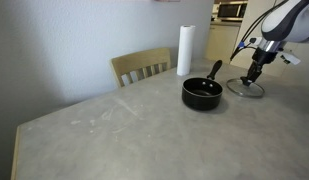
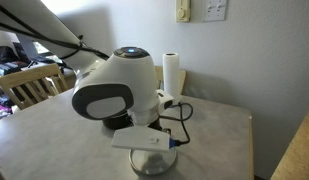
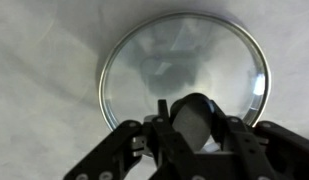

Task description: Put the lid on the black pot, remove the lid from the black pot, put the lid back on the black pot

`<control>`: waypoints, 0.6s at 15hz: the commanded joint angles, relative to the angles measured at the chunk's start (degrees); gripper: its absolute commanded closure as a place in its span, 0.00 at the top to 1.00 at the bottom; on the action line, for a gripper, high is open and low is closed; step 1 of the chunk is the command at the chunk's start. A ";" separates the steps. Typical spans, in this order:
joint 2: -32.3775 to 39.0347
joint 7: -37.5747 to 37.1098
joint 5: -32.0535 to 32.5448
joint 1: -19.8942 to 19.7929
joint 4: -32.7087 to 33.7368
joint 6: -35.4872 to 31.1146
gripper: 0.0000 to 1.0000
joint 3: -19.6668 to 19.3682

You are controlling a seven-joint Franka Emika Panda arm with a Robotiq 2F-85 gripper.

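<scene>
Since the lid lies flat on the counter under my fingers, I have them pinched shut on its knob, about to let it go.

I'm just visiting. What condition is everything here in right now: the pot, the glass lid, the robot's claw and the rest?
black pot: uncovered, upright on the table, handle angled up.
lid: off the pot, on the table beside it.
gripper: shut, gripping the lid at its centre.
paper-towel roll: standing upright.
chair: at the table's far edge, nobody on it.
</scene>
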State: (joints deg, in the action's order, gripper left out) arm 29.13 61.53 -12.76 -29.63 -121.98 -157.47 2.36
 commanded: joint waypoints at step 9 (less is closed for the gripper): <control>-0.34 -3.41 1.26 3.14 -0.60 -0.99 1.00 -0.78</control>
State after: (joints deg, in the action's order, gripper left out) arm 29.62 60.10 -12.57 -27.71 -121.94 -157.51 2.32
